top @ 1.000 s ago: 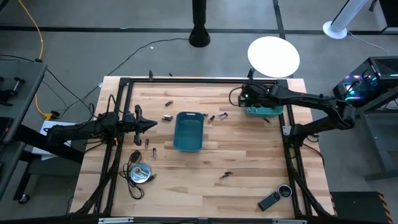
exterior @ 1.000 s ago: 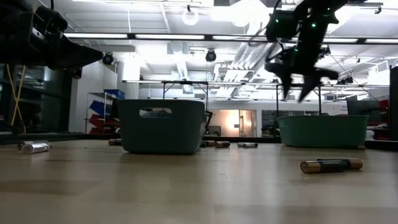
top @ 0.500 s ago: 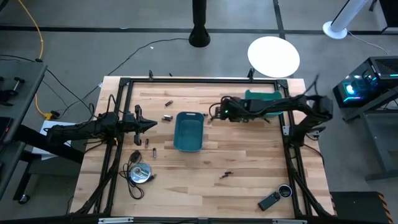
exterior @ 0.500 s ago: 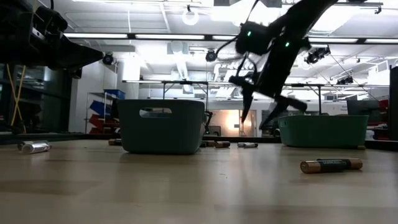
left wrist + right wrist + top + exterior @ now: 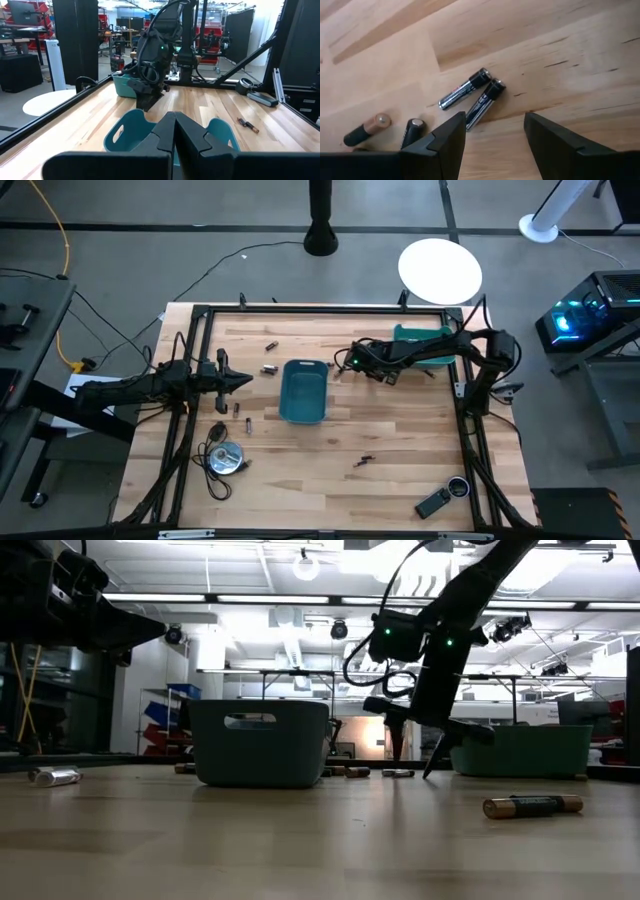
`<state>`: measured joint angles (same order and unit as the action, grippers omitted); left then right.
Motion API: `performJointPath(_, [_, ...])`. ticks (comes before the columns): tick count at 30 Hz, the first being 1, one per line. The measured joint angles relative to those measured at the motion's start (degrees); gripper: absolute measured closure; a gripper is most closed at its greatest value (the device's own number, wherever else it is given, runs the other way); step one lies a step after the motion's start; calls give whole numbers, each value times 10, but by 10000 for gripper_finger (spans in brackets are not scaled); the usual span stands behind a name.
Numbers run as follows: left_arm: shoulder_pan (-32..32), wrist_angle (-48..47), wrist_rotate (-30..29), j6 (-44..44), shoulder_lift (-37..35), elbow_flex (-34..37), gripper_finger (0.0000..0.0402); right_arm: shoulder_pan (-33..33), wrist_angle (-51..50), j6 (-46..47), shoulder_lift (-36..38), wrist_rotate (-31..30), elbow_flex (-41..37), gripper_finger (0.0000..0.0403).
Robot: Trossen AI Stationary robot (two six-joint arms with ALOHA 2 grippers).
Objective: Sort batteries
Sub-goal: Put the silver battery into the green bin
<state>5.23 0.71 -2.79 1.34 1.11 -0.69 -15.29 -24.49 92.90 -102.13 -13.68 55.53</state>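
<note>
Two dark batteries (image 5: 465,89) (image 5: 485,104) lie side by side on the wood, just ahead of my open right gripper (image 5: 495,145). A coppery cell (image 5: 367,128) and another dark one (image 5: 412,131) lie close by. In the high view my right gripper (image 5: 350,363) sits low over this cluster, just right of the central teal bin (image 5: 303,391). In the low view its fingertips (image 5: 410,752) hang just above the table and touch nothing. More batteries (image 5: 268,368) (image 5: 362,461) are scattered about. My left gripper (image 5: 240,381) waits, shut, left of the bin.
A second teal bin (image 5: 425,345) stands at the table's far right, partly under my right arm. A silver disc with black cable (image 5: 225,458) lies near left, and a black remote-like device (image 5: 433,502) near right. One battery (image 5: 533,805) lies close to the low camera.
My right gripper has swung from above the far-right teal bin toward the table's left and come down to just above the batteries beside the central bin. Its fingers have stayed open. The left arm has kept still.
</note>
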Motion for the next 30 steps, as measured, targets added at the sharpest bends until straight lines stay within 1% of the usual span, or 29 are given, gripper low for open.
performJointPath(7, [0,0,0,0,0,0,401,-10,-11,36,-1,7,6,204])
performJointPath(10, [0,0,0,0,0,0,401,-9,11,14,-2,1,5,204])
performJointPath(13, [0,0,0,0,0,0,401,-4,22,-73,-2,-2,29,204])
performJointPath(17, [0,0,0,0,0,0,401,11,-58,-193,24,-9,87,204])
performJointPath(19, [0,0,0,0,0,0,401,10,-117,-271,27,-11,121,204])
performJointPath(21, [0,0,0,0,0,0,401,0,-152,-361,27,-11,154,204])
performJointPath(22, [0,0,0,0,0,0,401,-7,-162,-405,25,-6,167,204])
performJointPath(24, [0,0,0,0,0,0,401,-26,-168,-473,17,23,186,204])
performJointPath(26, [0,0,0,0,0,0,401,-49,-167,-503,0,48,201,204])
performJointPath(30, [0,0,0,0,0,0,401,-91,-160,-520,-46,66,226,204])
